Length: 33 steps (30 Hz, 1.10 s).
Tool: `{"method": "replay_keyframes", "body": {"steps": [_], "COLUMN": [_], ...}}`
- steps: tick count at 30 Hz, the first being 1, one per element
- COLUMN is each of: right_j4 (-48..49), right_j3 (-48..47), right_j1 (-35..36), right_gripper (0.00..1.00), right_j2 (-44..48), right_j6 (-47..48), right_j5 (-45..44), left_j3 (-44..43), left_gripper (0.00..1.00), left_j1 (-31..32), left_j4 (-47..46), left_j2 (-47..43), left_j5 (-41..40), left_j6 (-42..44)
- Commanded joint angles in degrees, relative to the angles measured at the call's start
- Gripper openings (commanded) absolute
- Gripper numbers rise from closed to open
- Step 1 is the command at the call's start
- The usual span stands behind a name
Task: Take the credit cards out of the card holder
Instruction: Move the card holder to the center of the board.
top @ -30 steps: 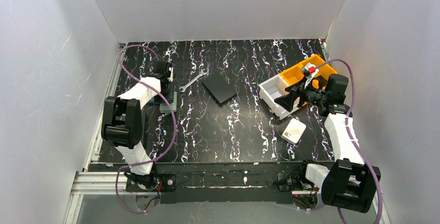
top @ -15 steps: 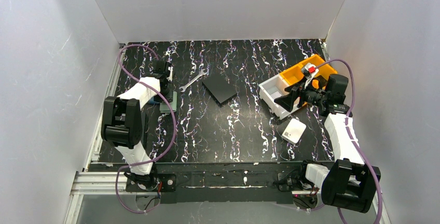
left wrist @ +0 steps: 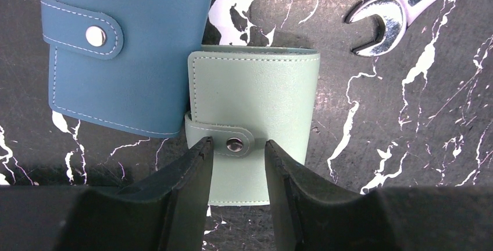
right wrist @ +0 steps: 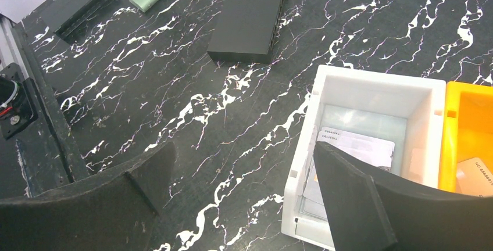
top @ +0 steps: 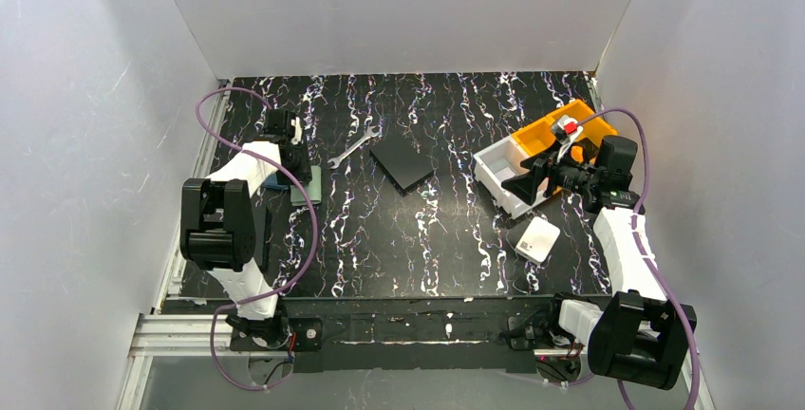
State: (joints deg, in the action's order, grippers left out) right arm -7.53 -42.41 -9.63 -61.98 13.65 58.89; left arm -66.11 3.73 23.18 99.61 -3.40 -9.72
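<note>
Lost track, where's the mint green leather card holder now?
Left arm's side, centre of its wrist view: the mint-green card holder lies closed, right of the blue snap pouch, left gripper over its strap.

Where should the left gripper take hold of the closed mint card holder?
Probably the rounded free end of the snap strap, from above: the card holder lies flat and the blue pouch crowds one side, leaving little else to pinch.

Mint-green card holder [left wrist: 253,88]; blue pouch [left wrist: 128,47]; black white-veined table [top: 399,239]
</note>
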Motion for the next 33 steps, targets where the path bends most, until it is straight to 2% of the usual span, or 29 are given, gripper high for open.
{"method": "replay_keyframes", "body": {"steps": [1, 8, 15, 19, 21, 27, 33], "right_j4": [0.67, 0.59, 0.41, 0.20, 0.02, -0.19, -0.79], "right_j3": [0.05, 0.05, 0.00, -0.08, -0.09, -0.17, -0.39], "right_j1": [-0.10, -0.09, -0.09, -0.07, -0.09, -0.07, 0.51], "right_gripper": [0.98, 0.98, 0.98, 0.99, 0.98, 0.98, 0.98], "right_j2": [0.21, 0.19, 0.14, 0.02, -0.04, -0.23, -0.86], "right_j6": [0.50, 0.50, 0.81, 0.97, 1.19, 1.33, 1.29], "right_j5": [1.37, 1.31, 1.05, 0.87, 0.72, 1.15, 2.48], "left_j3": [0.41, 0.27, 0.13, -0.38, -0.37, 0.38, 2.30], "left_gripper": [0.37, 0.36, 0.17, 0.00, 0.00, 0.00, 0.00], "left_j1": [0.06, 0.05, 0.33, 1.21, 2.42, 6.96, 10.12], "left_j4": [-0.06, 0.45, 1.28, 2.13, 2.32, 3.01, 2.95], "left_j2": [-0.64, 0.97, 0.41, -1.08, -2.70, -8.19, -14.71], "left_j5": [-0.29, -3.65, -5.91, -5.86, -5.34, 1.92, 13.50], "left_j6": [-1.35, -0.99, -0.19, 0.66, 1.09, 0.13, -9.19]}}
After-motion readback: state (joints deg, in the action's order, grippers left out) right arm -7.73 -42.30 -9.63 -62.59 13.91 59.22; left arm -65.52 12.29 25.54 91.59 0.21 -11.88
